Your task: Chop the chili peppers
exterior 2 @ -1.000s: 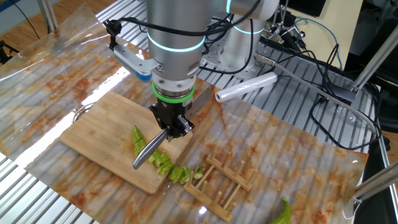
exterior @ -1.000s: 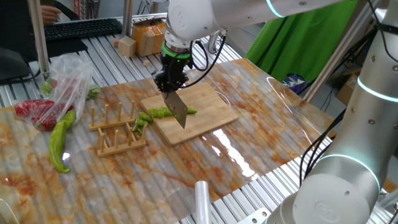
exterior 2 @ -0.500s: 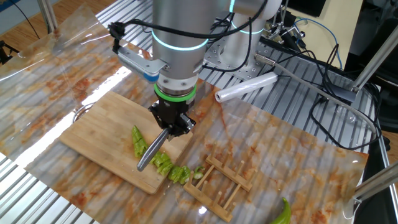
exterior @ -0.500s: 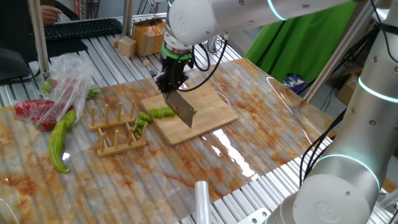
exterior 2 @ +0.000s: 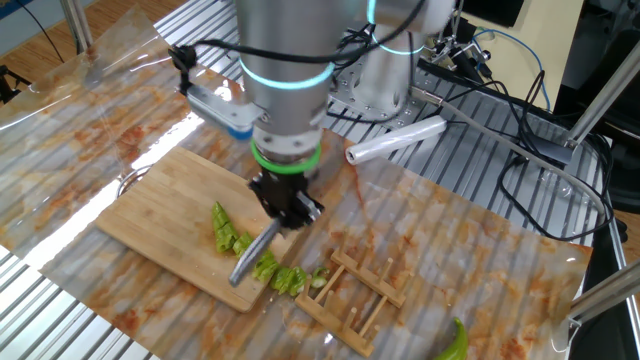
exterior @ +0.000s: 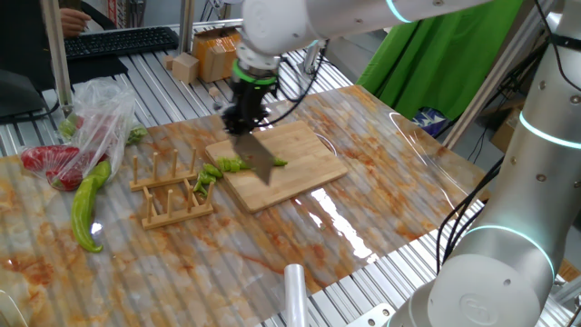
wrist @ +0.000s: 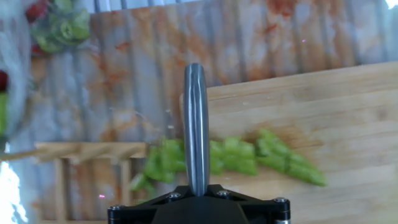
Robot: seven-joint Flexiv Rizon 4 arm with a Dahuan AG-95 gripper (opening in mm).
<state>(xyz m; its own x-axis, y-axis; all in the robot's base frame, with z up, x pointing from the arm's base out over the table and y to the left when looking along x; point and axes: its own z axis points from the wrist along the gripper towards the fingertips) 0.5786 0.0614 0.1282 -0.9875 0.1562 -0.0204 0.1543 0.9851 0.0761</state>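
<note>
The jaws are clamped tight on the handle of a knife (exterior 2: 252, 256), and the gripper (exterior 2: 287, 203) points straight down so the blade hangs below it over the cutting board (exterior: 300, 154). The chili peppers (wrist: 249, 155) lie directly under that blade, on the edge of the board nearest the wooden rack (exterior: 168, 193). Their long axis runs across that edge, from a pointed tip still on open board to a cluster of cut chunks spilling off toward the rack. In the hand view the knife's handle crosses this green line almost at right angles, near the rack end, with the longer cut stretch lying to the picture's right. That crossing is what the coming cut depends on, to my eye: the edge must drop square across the pepper, not along it.

Compared with a second ago, the gripper and knife have shifted along the line of peppers toward the rack end, and the blur around the hand suggests it is moving now. The chunks themselves look unchanged.
</note>
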